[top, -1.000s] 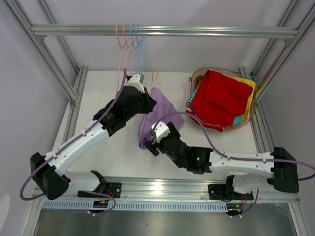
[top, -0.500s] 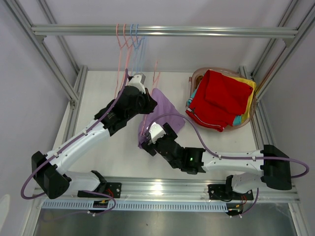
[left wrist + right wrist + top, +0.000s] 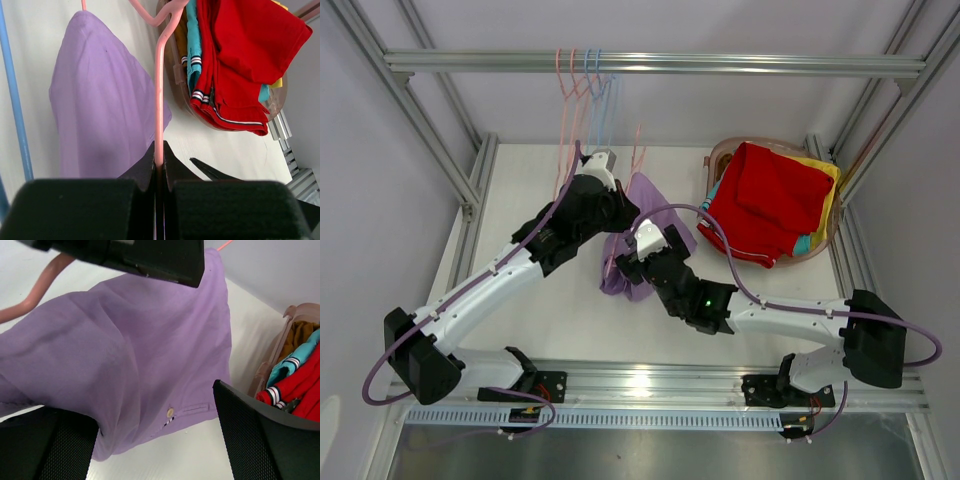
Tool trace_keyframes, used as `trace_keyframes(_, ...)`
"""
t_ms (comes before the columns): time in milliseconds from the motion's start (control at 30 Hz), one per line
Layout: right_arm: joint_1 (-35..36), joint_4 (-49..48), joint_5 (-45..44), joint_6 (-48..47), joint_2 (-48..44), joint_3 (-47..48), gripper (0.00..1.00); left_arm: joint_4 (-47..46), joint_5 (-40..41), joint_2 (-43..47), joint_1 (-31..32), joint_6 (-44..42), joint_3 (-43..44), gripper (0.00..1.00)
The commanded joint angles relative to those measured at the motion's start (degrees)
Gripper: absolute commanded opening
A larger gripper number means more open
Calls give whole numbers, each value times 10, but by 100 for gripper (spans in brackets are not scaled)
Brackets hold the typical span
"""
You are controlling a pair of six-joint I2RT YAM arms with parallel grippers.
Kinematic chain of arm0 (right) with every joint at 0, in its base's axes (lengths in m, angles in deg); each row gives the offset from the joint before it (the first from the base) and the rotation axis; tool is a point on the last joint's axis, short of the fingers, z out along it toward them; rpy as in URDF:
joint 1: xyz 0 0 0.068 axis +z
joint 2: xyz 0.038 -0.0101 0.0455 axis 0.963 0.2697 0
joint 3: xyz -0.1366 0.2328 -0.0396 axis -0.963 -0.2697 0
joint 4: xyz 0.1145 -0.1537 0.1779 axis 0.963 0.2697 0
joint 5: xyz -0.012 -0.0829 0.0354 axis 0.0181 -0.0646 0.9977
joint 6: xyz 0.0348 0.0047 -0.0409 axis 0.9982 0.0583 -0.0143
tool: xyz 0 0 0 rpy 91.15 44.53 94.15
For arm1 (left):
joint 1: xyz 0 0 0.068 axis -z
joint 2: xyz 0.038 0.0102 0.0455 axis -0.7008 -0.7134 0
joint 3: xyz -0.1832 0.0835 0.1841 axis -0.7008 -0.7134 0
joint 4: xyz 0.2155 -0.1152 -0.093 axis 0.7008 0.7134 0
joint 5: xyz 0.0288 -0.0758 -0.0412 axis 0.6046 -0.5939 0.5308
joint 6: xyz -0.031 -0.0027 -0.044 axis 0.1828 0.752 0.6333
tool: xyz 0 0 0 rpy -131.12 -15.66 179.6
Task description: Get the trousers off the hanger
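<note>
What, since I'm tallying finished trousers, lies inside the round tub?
Red trousers top the tub; yellow trousers, teal trousers and brown trousers peek out beneath. Their full shapes and the tub's bottom are covered.

left arm (image 3: 490,285): white links, black joints
right arm (image 3: 790,322): same, small green light
cables (image 3: 727,255): purple, looped along each arm
jaws: black, mesh-textured pads

Left pincer (image 3: 159,161) clamped on pink hanger (image 3: 159,100) — lavender trousers (image 3: 100,110) beside it, red trousers (image 3: 235,50) beyond.
</note>
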Motion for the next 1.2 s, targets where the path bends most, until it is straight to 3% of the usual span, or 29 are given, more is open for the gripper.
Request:
trace_keyframes(0,-2,-57,-3,-3,15,25,90,-18,-11,2,-2,10,22,0)
trace_keyframes(300,34,-73,72,16,3,6,82,-13,-18,-4,-10,18,22,1)
trace_keyframes(467,40,-88,54,4,7,1,77,-13,-23,-6,-12,21,23,0)
trace_keyframes(967,0,-102,64,-17,13,-8,44,-11,-26,-6,-13,19,27,1)
trace_keyframes(1167,1,-105,82,0,19,-7,24,-11,-28,-7,-15,19,27,1)
